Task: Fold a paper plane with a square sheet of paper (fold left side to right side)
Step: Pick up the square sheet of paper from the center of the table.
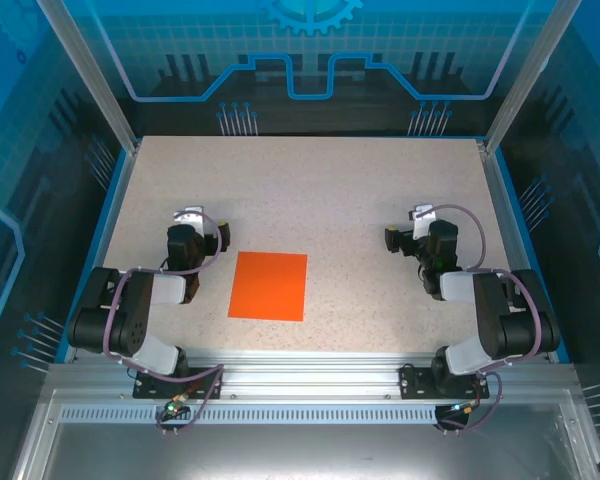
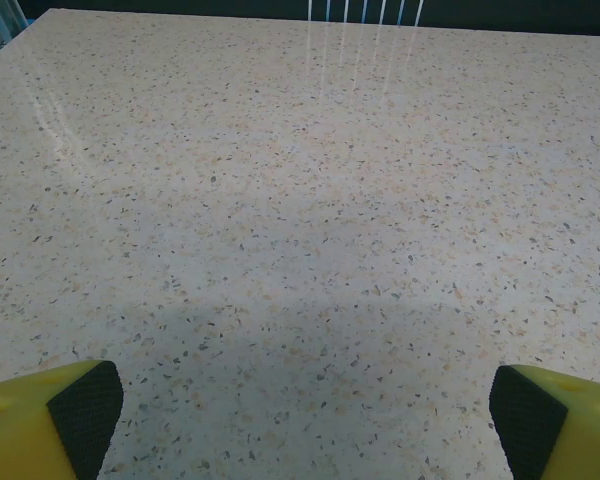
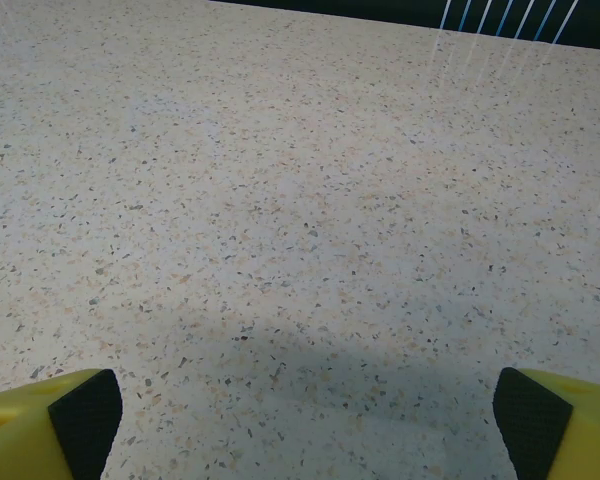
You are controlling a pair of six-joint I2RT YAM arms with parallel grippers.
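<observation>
Orange and flat, the square sheet of paper lies unfolded on the speckled surface. It sits close to the near edge and a little left of the middle. No crease shows on it, and its sides run slightly askew to the edges of the surface. It lies between my two arms, much nearer the left one. It is just beside that arm's forearm, and I see a strip of bare stone between them.

From above, my left end effector sits over the left half of the surface, farther from the near edge than the sheet and apart from its far left corner. It holds nothing. In the left wrist view its yellow fingers with their black pads stand wide apart at the bottom corners, with bare speckled stone between them.

My right end effector is over the right half, well apart from the sheet. Its fingers are spread just as wide; in the right wrist view a black pad sits in each lower corner, and nothing is gripped.

An aluminium rail carrying both arm bases runs along the near edge. Blue-lit walls stand around the other three sides.
</observation>
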